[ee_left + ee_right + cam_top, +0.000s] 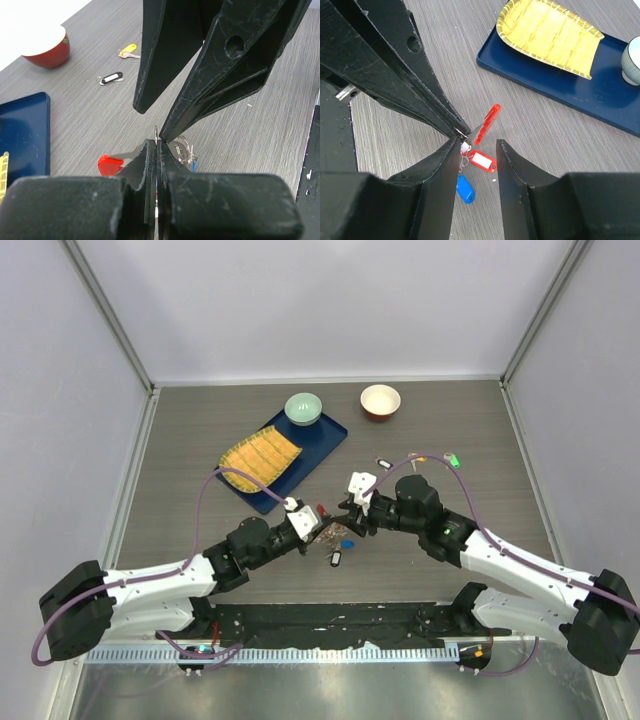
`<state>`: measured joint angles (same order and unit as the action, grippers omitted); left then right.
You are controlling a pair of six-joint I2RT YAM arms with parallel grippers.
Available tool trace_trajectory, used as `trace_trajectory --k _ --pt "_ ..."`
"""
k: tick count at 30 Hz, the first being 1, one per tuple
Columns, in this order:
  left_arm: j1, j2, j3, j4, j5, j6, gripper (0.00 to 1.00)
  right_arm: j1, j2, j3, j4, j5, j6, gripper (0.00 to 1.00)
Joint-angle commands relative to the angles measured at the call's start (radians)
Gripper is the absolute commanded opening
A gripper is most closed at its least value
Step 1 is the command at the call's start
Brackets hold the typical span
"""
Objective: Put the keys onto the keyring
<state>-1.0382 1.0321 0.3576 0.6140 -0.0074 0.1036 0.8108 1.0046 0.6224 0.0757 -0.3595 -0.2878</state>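
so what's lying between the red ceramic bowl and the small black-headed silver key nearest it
Nothing: the grey wood-grain table is bare between the red bowl and the black-headed key, clearest in the left wrist view.

My table [470, 420]: grey, fine wood grain. My left gripper [156, 145] and right gripper [476, 145]: black.
Keyring [466, 148]: silver rings; red loop [490, 119]; red tag [482, 161] with white label; blue tag [465, 190] at its 4 o'clock.
Black key [111, 78], yellow key [128, 49], green key [452, 459]: table's 2 o'clock.
Tray [322, 440]: navy. Mat [262, 458]: yellow, ribbed stripes.
Bowl [303, 407], 12 o'clock: pale green. Second bowl [380, 400], 1 o'clock: red outside, white inside.
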Motion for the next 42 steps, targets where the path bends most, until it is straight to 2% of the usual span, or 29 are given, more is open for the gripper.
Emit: trace_trajectory --k 1,7,13,14,15,16,19,25,33,37,42 --pt "0.003 -0.007 0.053 0.018 -0.008 -0.035 0.0 0.013 -0.008 0.011 0.061 -0.006 -0.02 0.4" --pt "0.003 -0.015 0.064 -0.002 0.004 -0.048 0.0 0.025 -0.006 -0.004 0.082 0.007 -0.037 0.36" --pt "0.003 -0.027 0.069 -0.02 0.04 -0.064 0.0 0.05 0.011 -0.003 0.084 0.004 -0.053 0.26" --pt "0.003 -0.033 0.069 -0.022 0.04 -0.073 0.0 0.054 0.011 -0.003 0.084 0.007 -0.054 0.15" --pt "0.003 -0.035 0.069 -0.022 0.04 -0.08 0.0 0.06 0.014 -0.001 0.081 0.01 -0.062 0.13" --pt "0.004 -0.038 0.07 -0.022 0.038 -0.085 0.0 0.062 0.014 0.0 0.081 0.011 -0.066 0.06" --pt "0.004 -0.046 0.073 -0.023 0.017 -0.125 0.0 0.08 0.019 0.0 0.081 0.028 -0.071 0.01" --pt "0.003 -0.05 0.099 -0.054 -0.065 -0.208 0.0 0.131 0.022 -0.003 0.075 0.1 -0.088 0.01" --pt "0.003 -0.004 0.138 -0.094 -0.045 -0.292 0.06 0.206 0.038 -0.004 0.105 0.243 -0.109 0.01" --pt "0.003 0.014 0.147 -0.097 -0.042 -0.311 0.17 0.231 0.051 0.003 0.102 0.277 -0.113 0.01" --pt "0.003 0.016 0.147 -0.102 -0.042 -0.301 0.23 0.234 0.055 0.003 0.099 0.278 -0.111 0.01"
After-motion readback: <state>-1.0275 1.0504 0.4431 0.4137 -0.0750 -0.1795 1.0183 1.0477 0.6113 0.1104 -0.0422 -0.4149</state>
